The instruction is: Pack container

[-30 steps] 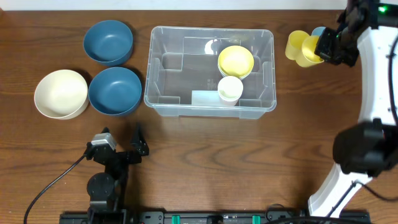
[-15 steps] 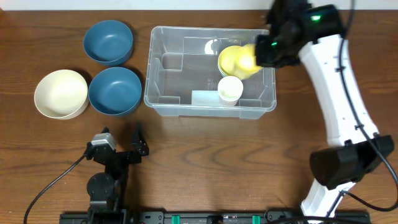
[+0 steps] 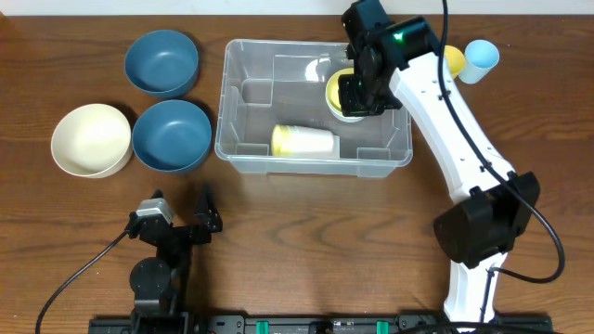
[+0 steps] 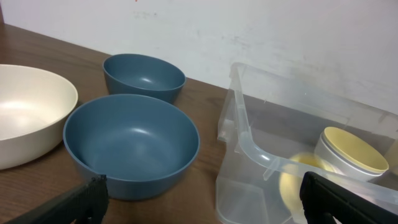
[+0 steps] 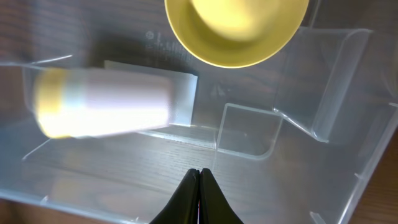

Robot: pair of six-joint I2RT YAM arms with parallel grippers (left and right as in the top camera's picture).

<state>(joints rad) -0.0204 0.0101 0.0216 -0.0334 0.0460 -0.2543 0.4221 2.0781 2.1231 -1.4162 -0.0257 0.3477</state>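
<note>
The container [image 3: 243,102], a large clear bin, stands mid-table. Inside it, a yellow bowl [image 3: 336,88] sits at the back right. A white cup with a yellow end [image 3: 303,140] lies on its side near the front wall. My right gripper [image 3: 357,98] hangs over the bin's right half, beside the bowl. In the right wrist view that gripper [image 5: 199,177] is shut with nothing in it, above the bin floor. There the bowl [image 5: 236,28] is ahead and the lying cup [image 5: 102,102] is blurred at the left. My left gripper [image 3: 183,206] rests open near the front edge.
Two blue bowls [image 3: 162,62] [image 3: 172,134] and a cream bowl [image 3: 90,139] stand left of the bin. A yellow cup [image 3: 454,57] and a pale blue cup [image 3: 481,57] stand at the back right. In the left wrist view the nearer blue bowl [image 4: 130,140] and the bin's corner [image 4: 249,149] lie ahead of my left gripper [image 4: 199,205].
My right arm swung left from the cups at the back right to over the bin, carrying a yellow cup. Its jaws are now empty, and the upright white cup now lies on its side.
</note>
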